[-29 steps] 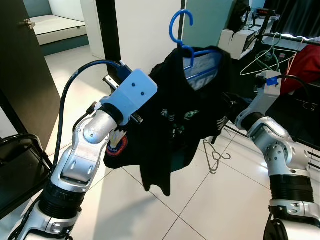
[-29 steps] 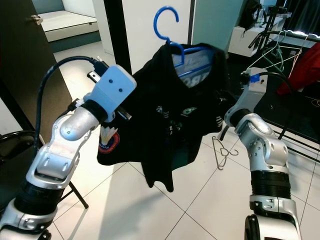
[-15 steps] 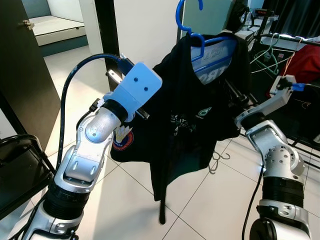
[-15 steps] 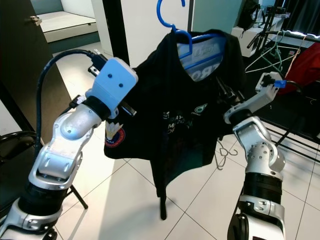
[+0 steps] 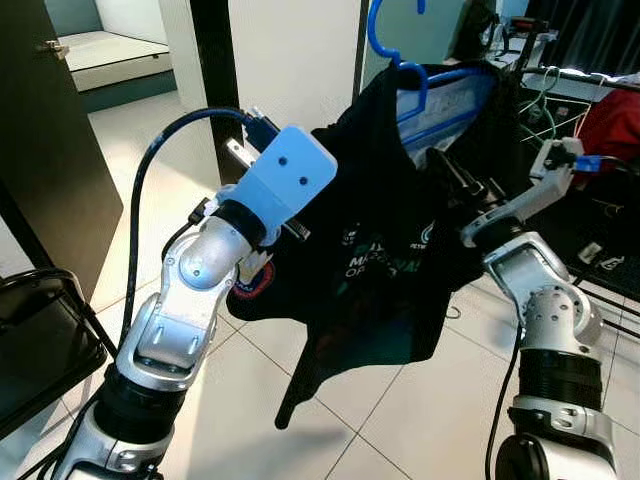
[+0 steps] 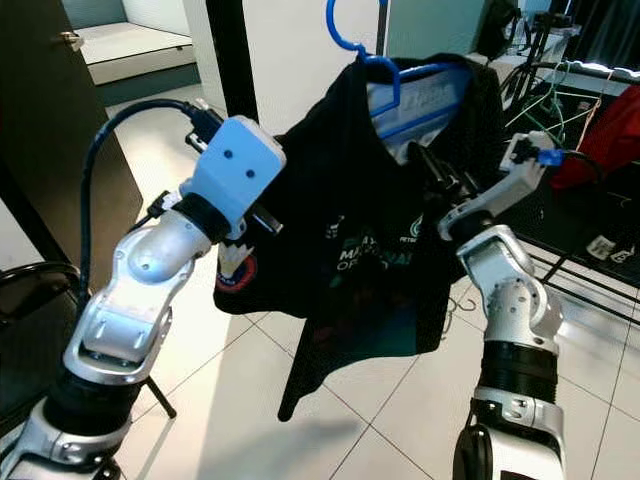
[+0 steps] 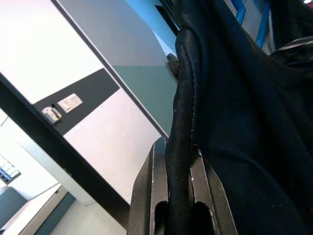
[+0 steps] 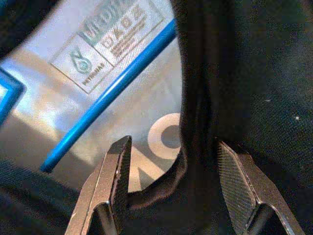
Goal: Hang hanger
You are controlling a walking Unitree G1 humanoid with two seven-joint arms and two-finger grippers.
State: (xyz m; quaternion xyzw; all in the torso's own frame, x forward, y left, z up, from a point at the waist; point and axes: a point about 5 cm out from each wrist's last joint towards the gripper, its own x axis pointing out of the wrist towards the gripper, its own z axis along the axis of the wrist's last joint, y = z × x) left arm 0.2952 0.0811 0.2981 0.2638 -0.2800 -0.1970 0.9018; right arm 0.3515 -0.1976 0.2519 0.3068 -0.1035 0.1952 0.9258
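I see the blue hanger (image 5: pixel 440 95) held up high between my two arms, a black shirt (image 5: pixel 390 230) draped on it, hook near the top edge of the head views. My left gripper (image 7: pixel 177 196) is clenched on a fold of the shirt's edge. My right gripper (image 8: pixel 178 183) has its fingers (image 8: pixel 117 181) spread apart around the collar, the hanger bar just beyond. Behind stand a rack (image 5: pixel 590 80) with a red garment (image 5: pixel 612 125), and a tiled floor (image 5: pixel 400 400).
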